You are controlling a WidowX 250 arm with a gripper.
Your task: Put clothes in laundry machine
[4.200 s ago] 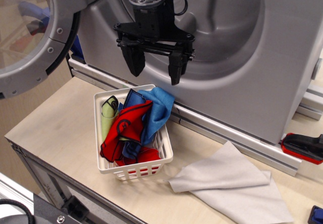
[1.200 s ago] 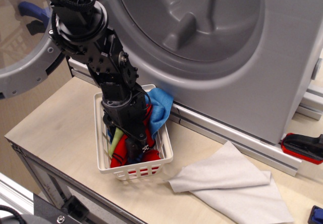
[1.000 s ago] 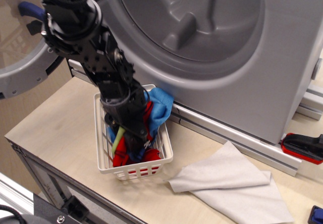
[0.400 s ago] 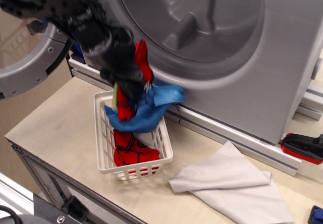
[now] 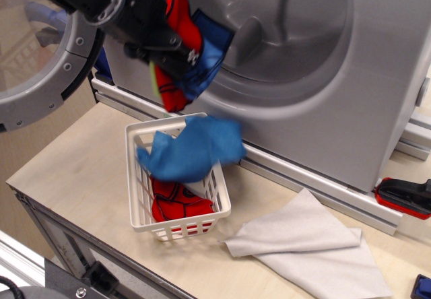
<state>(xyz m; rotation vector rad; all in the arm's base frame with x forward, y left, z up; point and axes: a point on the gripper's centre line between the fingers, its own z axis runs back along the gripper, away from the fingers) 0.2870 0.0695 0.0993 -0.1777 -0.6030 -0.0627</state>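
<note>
My gripper is raised in front of the left rim of the laundry machine drum mouth. It is shut on a bunch of clothes: a red piece with dark trim, a blue piece and a thin pale yellow-green edge. A separate blue cloth is blurred, in the air over the white basket, apart from the gripper. Another red cloth lies in the basket's bottom. The round door stands open at the left.
A large pale grey cloth lies on the table at the right front. A red and black tool lies at the right edge by the machine's base rail. The table's front edge runs along the lower left.
The gripper went down into the basket, closed on clothes and lifted them up to the drum mouth. One blue cloth has come loose and hangs blurred over the basket.
</note>
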